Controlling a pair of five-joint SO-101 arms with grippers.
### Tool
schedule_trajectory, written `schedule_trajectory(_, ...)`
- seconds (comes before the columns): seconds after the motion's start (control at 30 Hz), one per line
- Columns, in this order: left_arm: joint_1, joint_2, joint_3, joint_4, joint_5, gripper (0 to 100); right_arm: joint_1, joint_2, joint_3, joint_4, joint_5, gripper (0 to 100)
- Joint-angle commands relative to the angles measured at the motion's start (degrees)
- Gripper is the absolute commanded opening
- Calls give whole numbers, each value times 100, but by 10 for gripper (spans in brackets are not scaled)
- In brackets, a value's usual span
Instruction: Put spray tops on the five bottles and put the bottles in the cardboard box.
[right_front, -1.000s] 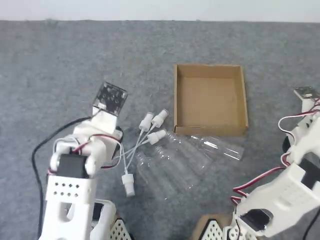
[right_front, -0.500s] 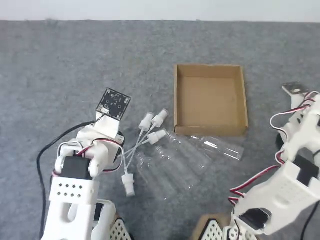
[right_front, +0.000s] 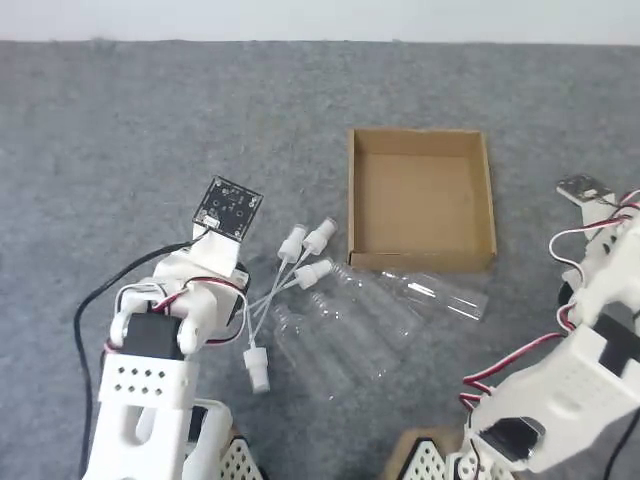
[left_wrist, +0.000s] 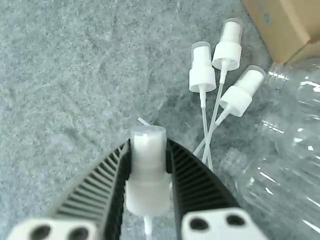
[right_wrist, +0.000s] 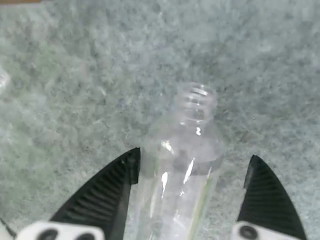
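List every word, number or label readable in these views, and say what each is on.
No text can be read.
cardboard box: plain, no print visible.
bottles: clear, no labels.
spray tops: plain white.
circuit board on an arm: any marks are too small to read.

Mottled grey felt (right_front: 150, 120) spreads across the frame; the cardboard box (right_front: 420, 200), upper centre-right, is plain brown. Spray tops (right_front: 318, 238) are white, bottles (right_front: 440, 293) clear and glinting. Arms (right_front: 140, 385) are white, their fingers (left_wrist: 107, 185) black and ribbed, wires (right_front: 165, 290) red, white and black.
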Motion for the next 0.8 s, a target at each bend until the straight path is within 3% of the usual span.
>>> schedule_trajectory(0.0,9,-123,-57,-158,-44,12,-22,-251,220,-418,70,274)
schedule_trajectory(0.2,26,-123,-57,-158,-35,12,-224,-277,255,-558,-290,264)
schedule_trajectory(0.5,26,-123,-57,-158,-35,12,-207,-295,237,-567,-308,60)
schedule_trajectory(0.63,26,-149,-57,-158,-18,12,-233,-541,-132,-286,-387,22)
schedule_trajectory(0.77,26,-158,-119,-158,-9,12,-435,-1262,-668,215,-949,6)
